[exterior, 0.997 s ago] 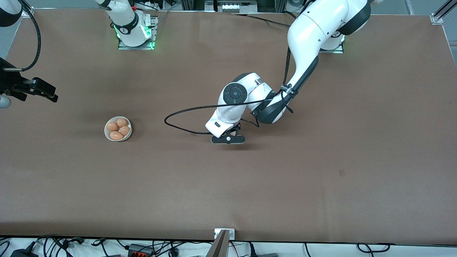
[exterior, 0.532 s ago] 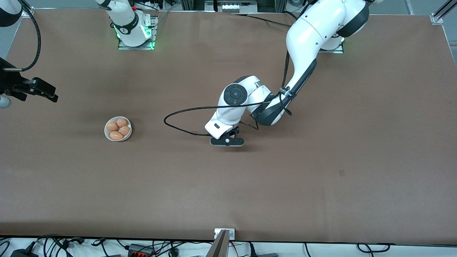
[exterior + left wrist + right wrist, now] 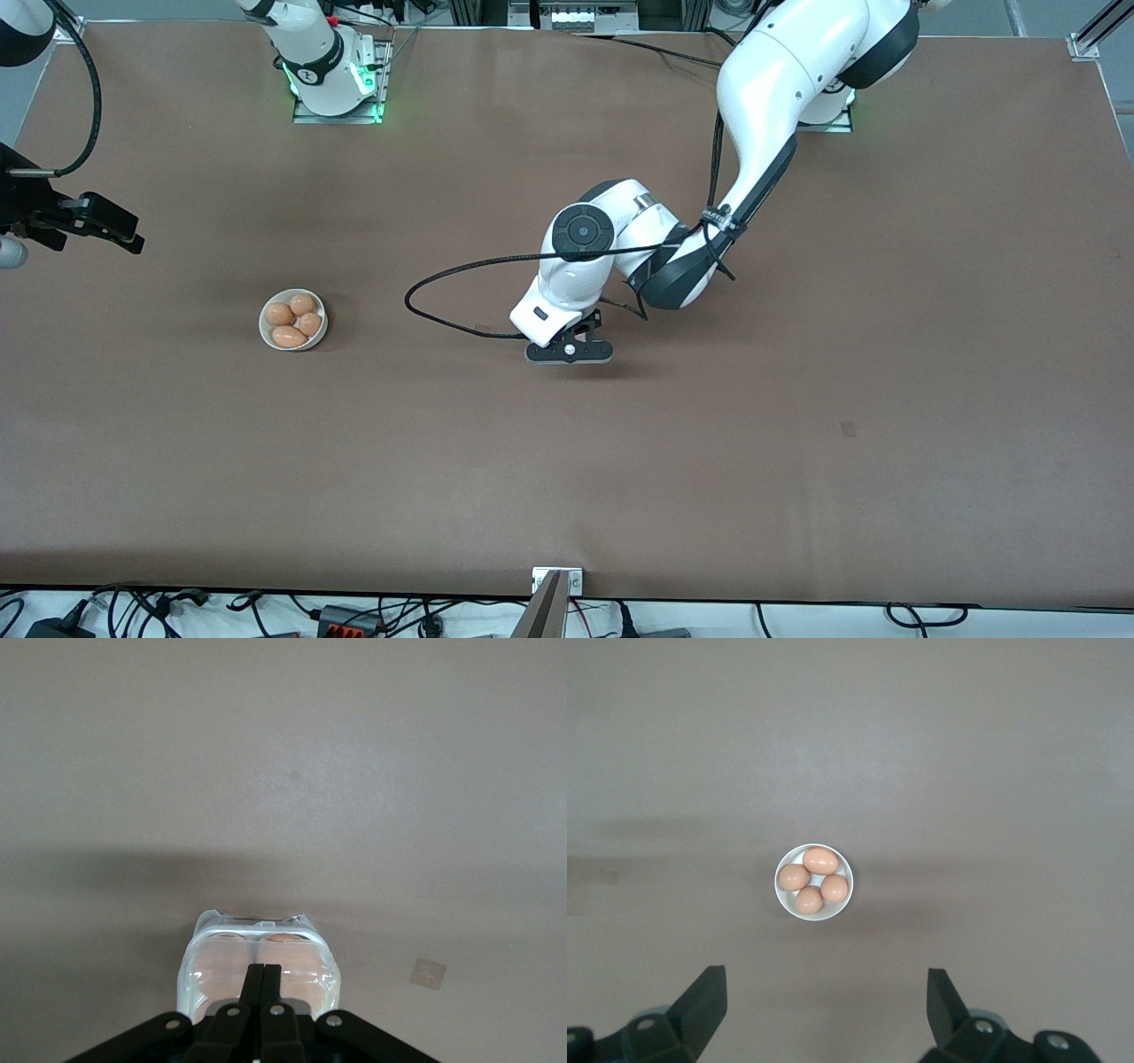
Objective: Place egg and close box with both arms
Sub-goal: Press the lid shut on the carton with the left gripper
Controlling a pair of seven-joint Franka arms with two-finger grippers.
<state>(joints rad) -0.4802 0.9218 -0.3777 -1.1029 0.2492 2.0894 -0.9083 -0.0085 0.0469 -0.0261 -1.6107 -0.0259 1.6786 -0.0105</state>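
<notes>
The box point(image 3: 213, 974), a clear-plastic egg carton, sits on the brown table with its lid down and tan eggs point(image 3: 285, 939) showing through it. My left gripper point(image 3: 264, 968) is shut, its fingertips together on top of the lid. In the front view the left gripper point(image 3: 568, 353) is low over the table's middle and hides the box. My right gripper point(image 3: 824, 973) is open and empty, held high at the right arm's end of the table point(image 3: 120, 232), where that arm waits. Below it a white bowl point(image 3: 781, 892) holds several eggs point(image 3: 820, 860).
The bowl point(image 3: 266, 334) of eggs point(image 3: 280, 314) stands toward the right arm's end, beside the left gripper's spot. A black cable point(image 3: 425, 283) loops from the left wrist above the table. A small tan patch point(image 3: 848, 430) marks the table toward the left arm's end.
My left gripper has shifted very slightly over the box and its elbow has swung a little. The right arm and the bowl have not moved.
</notes>
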